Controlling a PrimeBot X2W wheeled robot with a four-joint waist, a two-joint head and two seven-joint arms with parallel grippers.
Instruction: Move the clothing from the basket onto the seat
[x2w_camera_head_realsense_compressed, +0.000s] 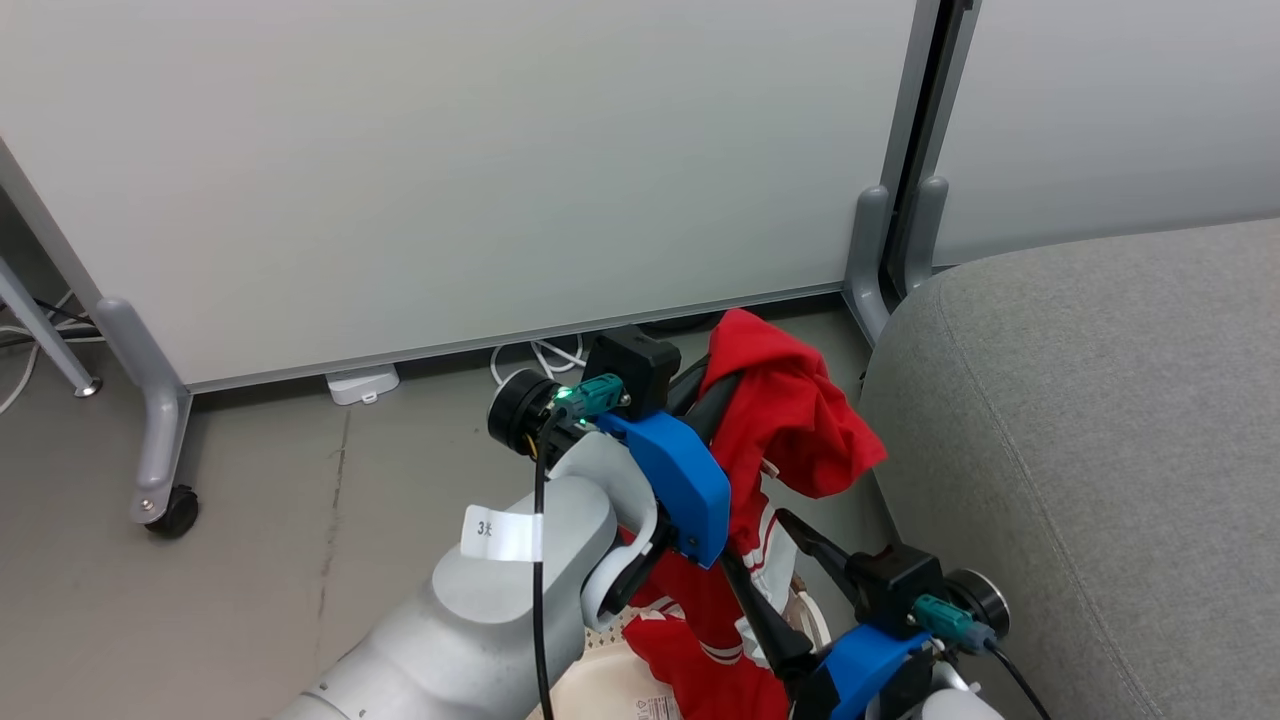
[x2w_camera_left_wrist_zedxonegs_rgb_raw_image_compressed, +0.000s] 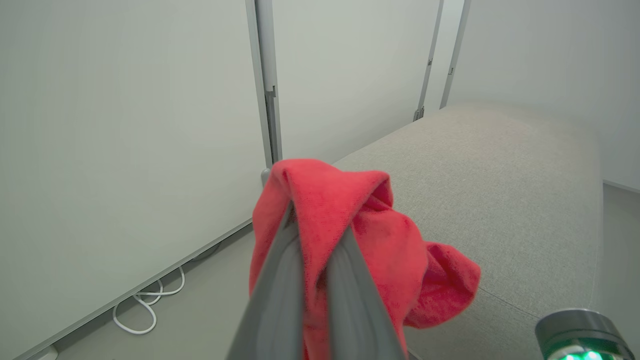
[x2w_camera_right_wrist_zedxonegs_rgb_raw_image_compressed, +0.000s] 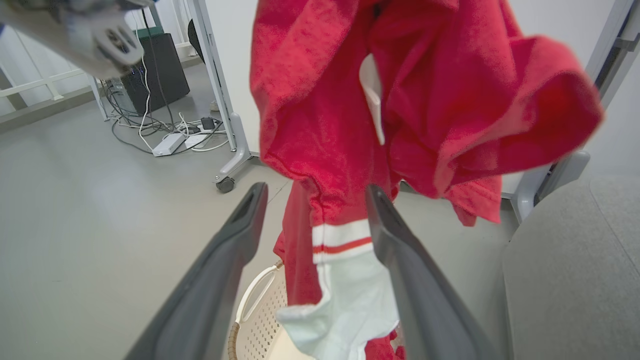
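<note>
My left gripper (x2w_camera_head_realsense_compressed: 722, 378) is shut on a bright red piece of clothing (x2w_camera_head_realsense_compressed: 800, 430) and holds it up in the air, just left of the grey seat (x2w_camera_head_realsense_compressed: 1100, 450). In the left wrist view the two fingers (x2w_camera_left_wrist_zedxonegs_rgb_raw_image_compressed: 280, 280) pinch the red cloth (x2w_camera_left_wrist_zedxonegs_rgb_raw_image_compressed: 390, 250), with the seat (x2w_camera_left_wrist_zedxonegs_rgb_raw_image_compressed: 500, 165) behind it. The garment's lower part, with white striped trim (x2w_camera_right_wrist_zedxonegs_rgb_raw_image_compressed: 342, 240), hangs down toward the cream basket (x2w_camera_right_wrist_zedxonegs_rgb_raw_image_compressed: 257, 320). My right gripper (x2w_camera_head_realsense_compressed: 755, 535) stands open below; the hanging cloth (x2w_camera_right_wrist_zedxonegs_rgb_raw_image_compressed: 425, 90) shows between its spread fingers. More red cloth lies in the basket (x2w_camera_head_realsense_compressed: 600, 690).
White partition panels on castor feet (x2w_camera_head_realsense_compressed: 160, 500) stand close behind. White cables (x2w_camera_head_realsense_compressed: 540, 355) and a small white box (x2w_camera_head_realsense_compressed: 362, 383) lie on the floor under them. More cables and a black box (x2w_camera_right_wrist_zedxonegs_rgb_raw_image_compressed: 155, 70) sit further left. Open grey floor lies left of the basket.
</note>
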